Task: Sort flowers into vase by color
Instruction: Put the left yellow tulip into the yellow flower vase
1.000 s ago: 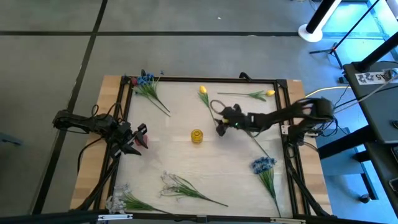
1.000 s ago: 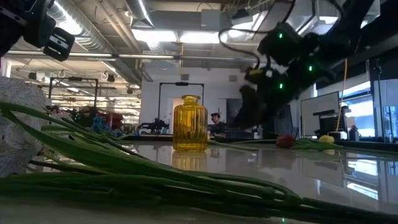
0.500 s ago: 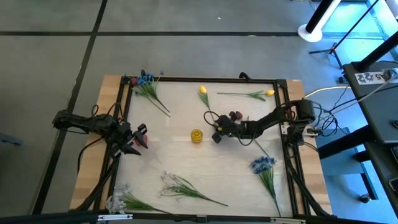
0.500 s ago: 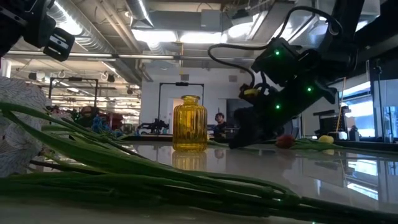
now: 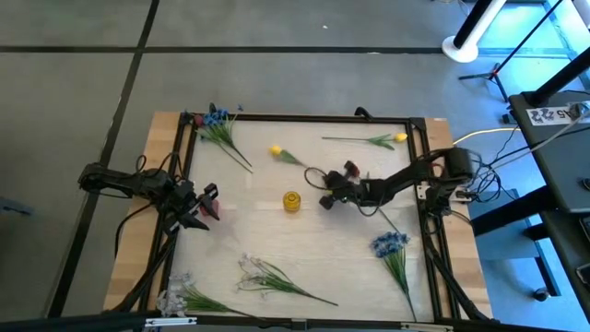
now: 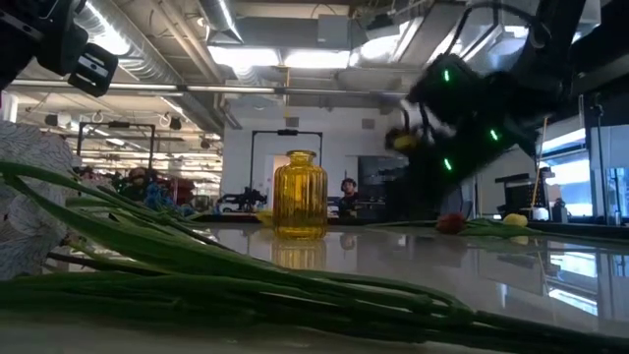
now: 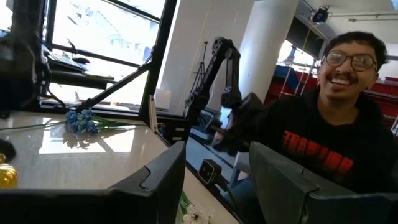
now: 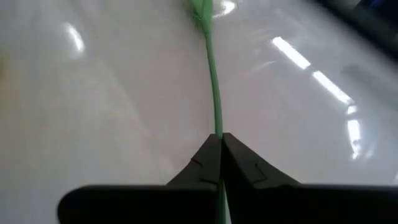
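Observation:
A yellow tulip (image 5: 275, 150) lies out from my right gripper (image 5: 324, 195), which is shut on its green stem (image 8: 213, 74) just right of the yellow glass vase (image 5: 291, 201). The vase stands upright at the table's middle and also shows in the low view (image 6: 300, 194). My left gripper (image 5: 205, 205) waits open and empty at the table's left edge. A second yellow tulip (image 5: 398, 137) lies at the far right. A dark red bud (image 5: 350, 169) lies beside my right arm. My right gripper pinches the tulip's thin stem near its cut end (image 8: 218, 134) between its two shut fingers. The fingers come slanting down from the table's right and lie along the stem. The stem runs straight out past the fingertips toward the far left; whether the head touches the table, I cannot tell.
Blue blooms lie at the far left corner (image 5: 217, 120) and near the right edge (image 5: 390, 244). White sprigs lie along the near edge (image 5: 261, 273) and at the near left corner (image 5: 175, 297). A black frame (image 5: 189, 157) borders the table. A person (image 7: 329, 143) stands beyond the table.
My right gripper has dropped to the table beside the vase, at the tulip's stem end, and has then risen a little. The tulip has turned about: its head has swung from the far middle toward the table's left, while its stem end stays at the gripper.

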